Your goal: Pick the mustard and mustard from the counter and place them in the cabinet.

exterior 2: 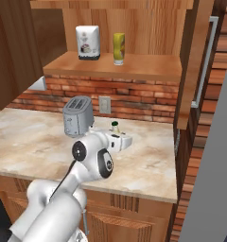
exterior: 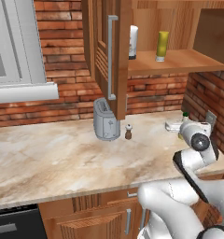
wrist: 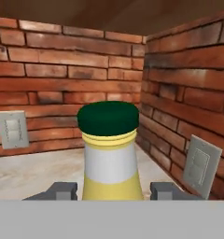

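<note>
Cabinet [exterior: 115, 56]: upper middle of the left base view, its slatted door swung open with the long grey bar handle facing the camera; in the right base view it spans the top of the frame.
Shelf [exterior: 179, 61]: plain wood, carrying two things that stand upright and apart from each other.
On the shelf, first: the dull-yellow mustard cylinder [exterior: 162, 46], upper right of centre in the left base view; upper centre [exterior 2: 118, 48] in the right base view.
On the shelf, second: a white bag with dark base [exterior: 133, 42], left of the yellow one in both base views [exterior 2: 87, 42].
Slim mustard bottle [wrist: 110, 156]: upright on the surface, centre of the hand view, dark green cap on top, white band under it, yellow body below; in the right base view only its green tip [exterior 2: 115, 124] shows above the hand.
Claw [wrist: 109, 191]: its two grey fingertips stand apart, one on each side of the slim bottle at the bottom of the frame; I cannot tell whether they touch it.
Surface [exterior: 53, 154]: beige marbled stone across the middle of both base views.
Toaster [exterior: 106, 120]: centre of the left base view, below the open door.
Brown shaker [exterior: 128, 131]: just right of the toaster, white top.
Wall outlets: one at the left [wrist: 12, 129], one at the lower right of the hand view, on the brick walls.
</note>
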